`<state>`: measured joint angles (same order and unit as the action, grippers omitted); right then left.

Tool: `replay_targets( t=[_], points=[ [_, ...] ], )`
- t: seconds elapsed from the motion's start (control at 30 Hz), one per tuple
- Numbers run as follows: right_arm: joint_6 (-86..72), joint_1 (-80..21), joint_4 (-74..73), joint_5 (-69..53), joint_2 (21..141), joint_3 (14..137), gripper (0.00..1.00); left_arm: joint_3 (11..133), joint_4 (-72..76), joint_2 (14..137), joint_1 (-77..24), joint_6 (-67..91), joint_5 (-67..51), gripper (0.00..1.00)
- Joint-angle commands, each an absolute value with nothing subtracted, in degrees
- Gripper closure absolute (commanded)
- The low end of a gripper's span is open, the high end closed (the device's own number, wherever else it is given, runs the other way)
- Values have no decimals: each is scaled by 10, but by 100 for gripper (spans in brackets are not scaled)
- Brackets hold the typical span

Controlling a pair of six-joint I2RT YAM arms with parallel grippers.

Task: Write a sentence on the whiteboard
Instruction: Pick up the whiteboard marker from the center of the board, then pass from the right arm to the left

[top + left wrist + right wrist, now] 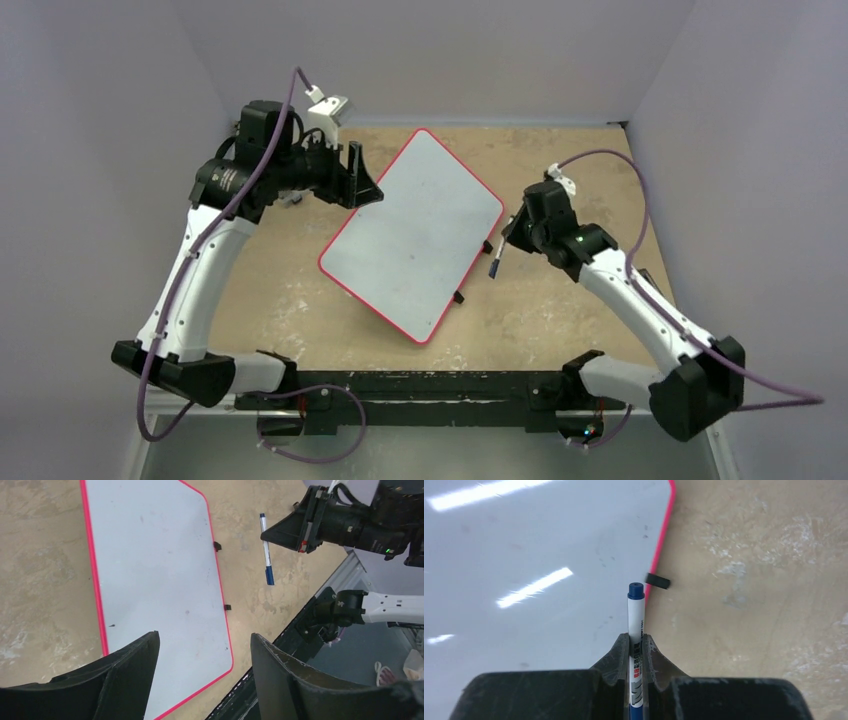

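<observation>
Your whiteboard [410, 235] lies flat on the tan, scuffed desk [560, 300] between the two arms, turned on a diagonal, its thin red rim unbroken all the way round. Its white face carries only a few faint dark specks and glare from the lights. Small black feet [657, 581] stick out along the right-hand edge.

Your right end effector [636, 640] is clamped on a marker [636, 610] — a white barrel with blue at both ends, the shorter end pointing out past the fingertips. It hangs just beside the board's right edge, close to one of the feet. It does not touch anything below. The barrel has red and black print running lengthwise, too small and blurred to read.

Your left end effector [205, 645] stands with its fingers apart and nothing between them, poised above the board's far left edge. The black housing on that wrist bears white lettering — also unreadable.
</observation>
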<state>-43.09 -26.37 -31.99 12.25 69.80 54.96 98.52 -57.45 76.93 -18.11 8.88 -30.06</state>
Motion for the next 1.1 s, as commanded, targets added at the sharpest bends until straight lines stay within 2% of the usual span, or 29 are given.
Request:
replay_targets(
  t=[0.0, 0.17, 0.43, 0.8, 1.07],
  points=[
    [-545, -267, -291, 115, 605, 577, 100, 943, -464, 733, -221, 143, -336, 34],
    [-682, -267, -281, 132, 554, 596, 100, 878, -328, 701, -266, 228, -318, 36],
    [-862, -267, -316, 144, 546, 646, 100, 791, -123, 696, -321, 324, -300, 40],
    [-946, -267, -284, 156, 538, 649, 100, 746, 64, 729, -376, 395, -235, 44],
    [-958, -267, -255, 150, 537, 648, 100, 752, 82, 761, -397, 409, -220, 50]
  ],
)
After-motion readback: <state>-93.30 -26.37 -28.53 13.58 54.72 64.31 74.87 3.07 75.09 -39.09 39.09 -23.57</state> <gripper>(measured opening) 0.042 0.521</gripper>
